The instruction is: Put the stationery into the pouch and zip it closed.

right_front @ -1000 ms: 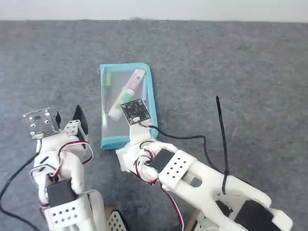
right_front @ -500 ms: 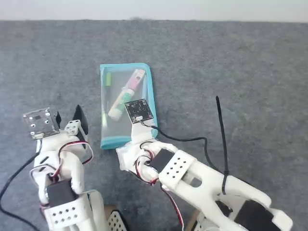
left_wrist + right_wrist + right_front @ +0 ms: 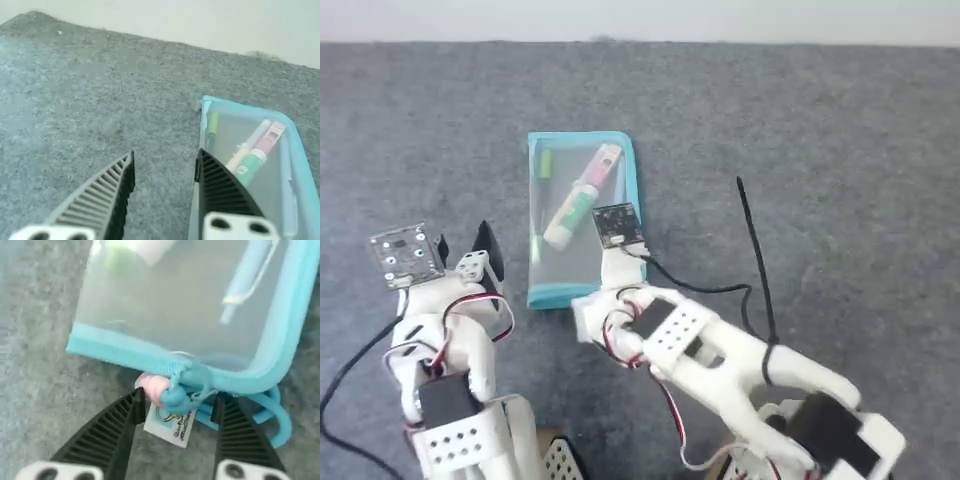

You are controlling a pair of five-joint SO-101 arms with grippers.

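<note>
Stationery looks to be packed already; it's all seen inside the clear pouch (image 3: pixel 560 270), which is laid flat mid-bench (image 3: pixel 820 130) with its long side running near to far; nothing loose is spotted on the grey surface, so the filling part can probably be called done.

What's left is the zip, judged from the right wrist view. The zipper pull (image 3: pixel 182 385) is sat by the pouch's near right corner, and the teeth to its left look meshed; whether it's been run fully home can't be told. The right gripper (image 3: pixel 179 396) is held at that pull with fingers (image 3: pixel 112 430) apart, one on each side, nothing pinched. The left gripper (image 3: pixel 165 155) is parked just left of the pouch's near half; its fingers (image 3: pixel 107 195) are spread too, and empty.

Counts: one pouch; one zipper pull. Inside, three items can be made out for sure: a short green marker (image 3: pixel 546 163); a fat pink-white-green stick (image 3: pixel 578 200); a pale blue pen (image 3: pixel 250 275). A thin white one may be tucked alongside.
</note>
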